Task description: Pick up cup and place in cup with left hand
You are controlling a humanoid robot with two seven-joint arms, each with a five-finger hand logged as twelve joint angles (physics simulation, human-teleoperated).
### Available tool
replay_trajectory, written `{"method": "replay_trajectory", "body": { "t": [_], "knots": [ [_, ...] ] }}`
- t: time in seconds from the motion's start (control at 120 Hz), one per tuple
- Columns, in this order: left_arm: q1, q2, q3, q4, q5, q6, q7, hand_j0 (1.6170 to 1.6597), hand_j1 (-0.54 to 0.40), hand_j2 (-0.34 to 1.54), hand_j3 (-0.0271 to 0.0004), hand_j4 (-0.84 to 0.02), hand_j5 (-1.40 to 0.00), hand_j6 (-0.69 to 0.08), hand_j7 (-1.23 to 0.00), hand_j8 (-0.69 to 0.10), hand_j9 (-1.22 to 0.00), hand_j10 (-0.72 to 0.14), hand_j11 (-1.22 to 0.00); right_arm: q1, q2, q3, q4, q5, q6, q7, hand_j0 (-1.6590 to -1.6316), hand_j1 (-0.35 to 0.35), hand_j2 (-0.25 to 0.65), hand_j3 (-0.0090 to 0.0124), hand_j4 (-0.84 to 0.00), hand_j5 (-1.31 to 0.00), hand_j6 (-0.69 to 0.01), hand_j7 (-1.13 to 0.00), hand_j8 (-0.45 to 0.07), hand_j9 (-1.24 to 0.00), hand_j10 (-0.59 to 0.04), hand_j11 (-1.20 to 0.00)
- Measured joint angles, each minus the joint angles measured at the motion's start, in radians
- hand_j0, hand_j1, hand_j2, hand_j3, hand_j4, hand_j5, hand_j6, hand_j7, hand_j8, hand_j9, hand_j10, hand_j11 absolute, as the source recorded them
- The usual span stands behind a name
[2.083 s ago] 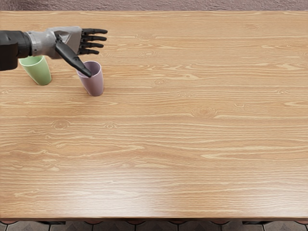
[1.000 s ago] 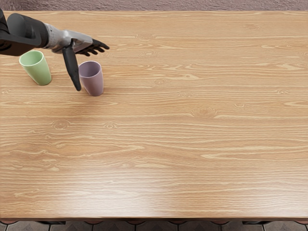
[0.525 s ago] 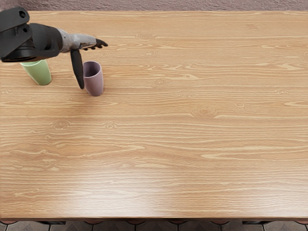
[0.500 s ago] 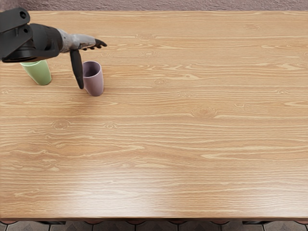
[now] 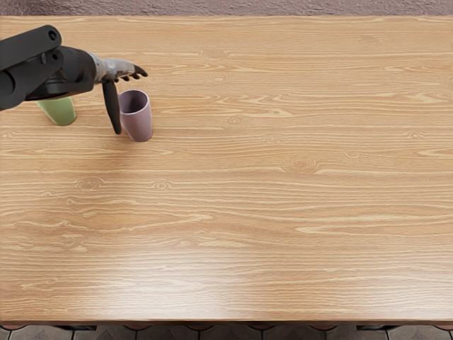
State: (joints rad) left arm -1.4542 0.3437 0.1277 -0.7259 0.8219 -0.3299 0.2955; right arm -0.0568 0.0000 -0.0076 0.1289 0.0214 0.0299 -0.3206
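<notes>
Head view: the purple cup (image 5: 139, 125) stands upright, long axis vertical, mouth up; left hand (image 5: 113, 69) spread wide.

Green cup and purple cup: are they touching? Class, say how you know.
Apart. The head view shows tabletop between the purple cup and the visible lower part of the green cup; the left arm hides the rest.

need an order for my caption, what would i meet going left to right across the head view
Green cup → thumb of the left hand → purple cup. Left arm omitted: it overlaps the green cup.
</notes>
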Motion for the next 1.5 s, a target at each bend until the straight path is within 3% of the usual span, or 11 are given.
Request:
{"method": "replay_trajectory", "body": {
  "t": [1.0,1.5],
  "knots": [
    [0.051,-0.060,-0.007,0.036,-0.001,0.122,0.001,1.6581,0.067,0.05,0.0000,-0.238,-0.31,-0.239,-0.31,-0.239,-0.31,-0.238,-0.31,0.000,0.000,0.000,0.000,0.000,0.000,0.000,-1.6581,-0.349,0.000,0.0000,0.000,0.00,0.000,0.00,0.000,0.00,0.000,0.00],
    [0.070,-0.067,-0.003,0.043,0.075,0.145,0.002,1.6581,0.037,0.05,0.0000,-0.263,-0.34,-0.264,-0.34,-0.263,-0.34,-0.263,-0.34,0.000,0.000,0.000,0.000,0.000,0.000,0.000,-1.6581,-0.349,0.000,0.0000,0.000,0.00,0.000,0.00,0.000,0.00,0.000,0.00]
  ]
}}
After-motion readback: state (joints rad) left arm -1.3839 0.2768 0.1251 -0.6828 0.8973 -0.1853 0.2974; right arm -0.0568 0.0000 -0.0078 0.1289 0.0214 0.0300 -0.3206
